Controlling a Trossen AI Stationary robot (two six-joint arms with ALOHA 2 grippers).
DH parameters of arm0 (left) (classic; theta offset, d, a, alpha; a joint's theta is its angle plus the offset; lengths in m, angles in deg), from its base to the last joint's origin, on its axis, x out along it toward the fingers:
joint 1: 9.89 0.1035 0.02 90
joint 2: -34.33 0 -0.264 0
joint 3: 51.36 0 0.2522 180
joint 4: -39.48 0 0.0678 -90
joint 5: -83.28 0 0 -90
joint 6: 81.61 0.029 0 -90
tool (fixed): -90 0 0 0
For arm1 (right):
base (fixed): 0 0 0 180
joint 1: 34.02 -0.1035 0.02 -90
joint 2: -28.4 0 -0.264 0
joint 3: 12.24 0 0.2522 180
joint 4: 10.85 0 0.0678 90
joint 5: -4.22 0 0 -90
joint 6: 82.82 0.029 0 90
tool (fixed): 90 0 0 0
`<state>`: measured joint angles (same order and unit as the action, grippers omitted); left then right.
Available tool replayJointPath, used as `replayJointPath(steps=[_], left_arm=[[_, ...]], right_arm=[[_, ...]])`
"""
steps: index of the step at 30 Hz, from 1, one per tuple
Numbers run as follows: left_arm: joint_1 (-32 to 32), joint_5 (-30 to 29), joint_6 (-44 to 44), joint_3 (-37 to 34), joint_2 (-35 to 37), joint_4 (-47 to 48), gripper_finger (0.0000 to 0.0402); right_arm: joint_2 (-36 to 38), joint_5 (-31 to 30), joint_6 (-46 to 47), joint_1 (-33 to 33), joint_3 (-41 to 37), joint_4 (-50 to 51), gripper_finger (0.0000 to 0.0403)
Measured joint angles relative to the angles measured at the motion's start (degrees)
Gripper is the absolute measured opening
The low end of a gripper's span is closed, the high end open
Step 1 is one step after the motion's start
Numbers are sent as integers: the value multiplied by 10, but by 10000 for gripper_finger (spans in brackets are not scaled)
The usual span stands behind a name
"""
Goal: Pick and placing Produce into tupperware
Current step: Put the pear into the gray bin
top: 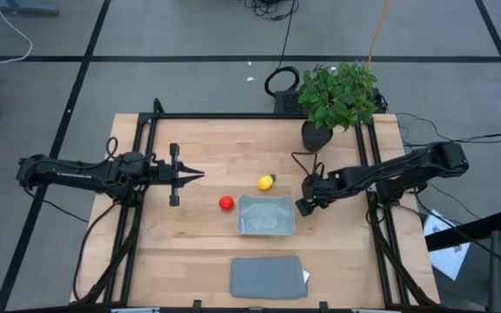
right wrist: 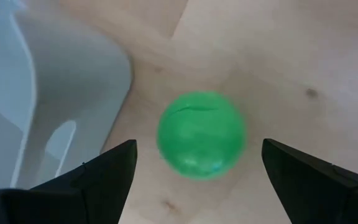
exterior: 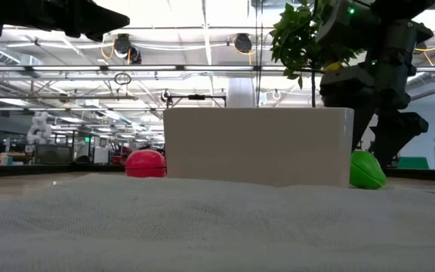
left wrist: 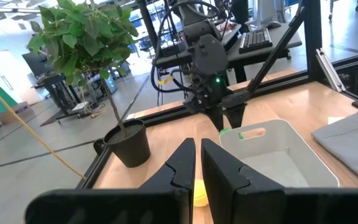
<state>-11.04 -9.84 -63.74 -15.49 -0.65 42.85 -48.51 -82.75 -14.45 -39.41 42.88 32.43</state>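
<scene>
While the right gripper (right wrist: 194,163) hangs directly over the green round piece (right wrist: 201,134), its two fingers stand wide apart, one on each side of the piece, and hold nothing. Seen from above, this gripper (top: 305,205) sits just beside the right-hand short wall of the tupperware (top: 266,215), so the green piece lies on the bare wood between gripper and container wall, close to the wall but apart from it. Being round, the piece has no long axis and points no particular way; any closing direction should serve, though the nearby wall looks like the main hazard for the finger on that side. The tupperware's long axis runs left to right across the table. The red round piece (top: 225,203) lies just off its left end, and the yellow piece (top: 266,182) lies near its far edge, green tip toward the right. The left gripper (top: 191,176) waits well to the left, fingers nearly together and empty, nearer the red piece.
</scene>
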Motion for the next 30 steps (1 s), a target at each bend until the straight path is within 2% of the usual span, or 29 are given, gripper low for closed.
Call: replayJointPath(steps=[16, 30], left_arm=[[0, 0, 4, 0, 0, 0, 31], [0, 0, 2, 0, 0, 0, 31]], right_arm=[[-64, 2, -28, 0, 1, -16, 333], [-64, -1, -60, 0, -1, -11, 236]])
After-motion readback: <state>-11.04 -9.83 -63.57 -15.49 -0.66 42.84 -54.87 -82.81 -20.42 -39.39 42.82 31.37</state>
